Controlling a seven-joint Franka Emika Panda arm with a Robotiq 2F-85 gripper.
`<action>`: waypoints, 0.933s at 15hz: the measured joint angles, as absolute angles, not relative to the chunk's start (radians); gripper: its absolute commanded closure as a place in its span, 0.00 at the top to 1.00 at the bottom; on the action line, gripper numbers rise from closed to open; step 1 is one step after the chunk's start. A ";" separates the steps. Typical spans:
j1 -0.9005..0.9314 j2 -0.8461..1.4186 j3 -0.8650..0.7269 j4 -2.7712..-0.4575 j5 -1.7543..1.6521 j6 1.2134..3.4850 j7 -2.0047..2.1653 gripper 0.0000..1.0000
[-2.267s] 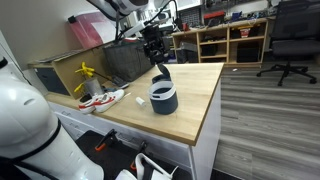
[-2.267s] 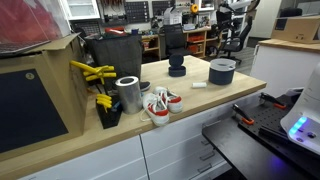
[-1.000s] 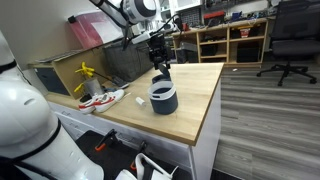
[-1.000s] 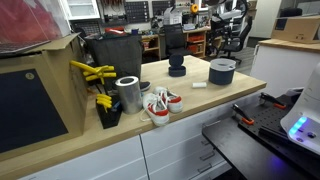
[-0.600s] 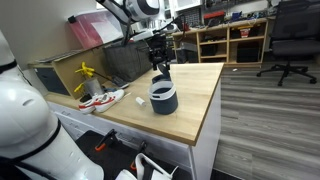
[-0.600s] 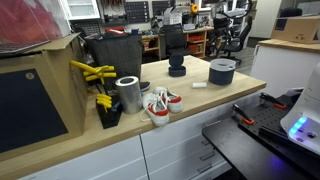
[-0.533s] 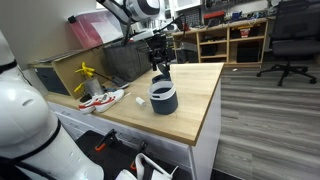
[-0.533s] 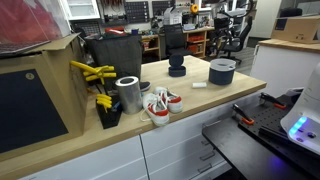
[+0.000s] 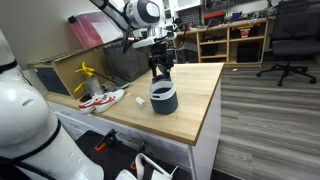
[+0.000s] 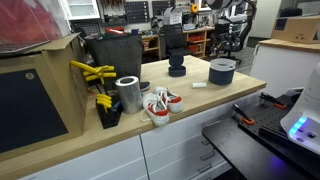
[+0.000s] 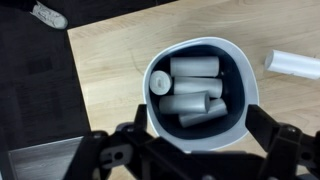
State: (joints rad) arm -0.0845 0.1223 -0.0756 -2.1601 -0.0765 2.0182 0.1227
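The claw (image 11: 198, 135) hangs released: in the wrist view its two fingers (image 11: 120, 150) stand wide apart with nothing between them. In an exterior view it (image 9: 160, 67) hovers straight above the dark tub (image 9: 163, 99), clear of the rim.

As things lie, the work looks well advanced. About five white cylinders (image 11: 192, 90) already lie inside the tub (image 11: 240, 95) directly under the claw. One more white cylinder (image 11: 295, 63) lies outside it on the desk (image 11: 110, 60), out past one finger and apart from the tub wall. It shows as a small pale piece (image 10: 199, 86) on the desk just beside the tub (image 10: 221, 72). With the claw empty, that stray piece is what seems left outside.

The tub is round and upright, dark on the outside with a pale rim, and dark blue inside. The cylinders in it are short, plain and white. Most lie on their sides, loosely stacked, and one shows its round end toward the camera. They fill the floor of the tub without reaching the rim.

Farther from the claw, a pair of white and red shoes (image 9: 102, 99) lies along the desk. Beyond them stand a metal can (image 10: 128, 94) and some yellow-handled tools (image 10: 92, 72).
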 measured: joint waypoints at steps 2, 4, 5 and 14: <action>-0.084 0.127 -0.076 -2.188 -0.080 2.047 0.124 1.00; -0.084 0.133 -0.076 -2.211 -0.085 2.066 0.124 1.00; -0.084 0.137 -0.076 -2.221 -0.088 2.071 0.125 1.00; -0.084 0.175 -0.077 -2.232 -0.096 2.111 0.189 1.00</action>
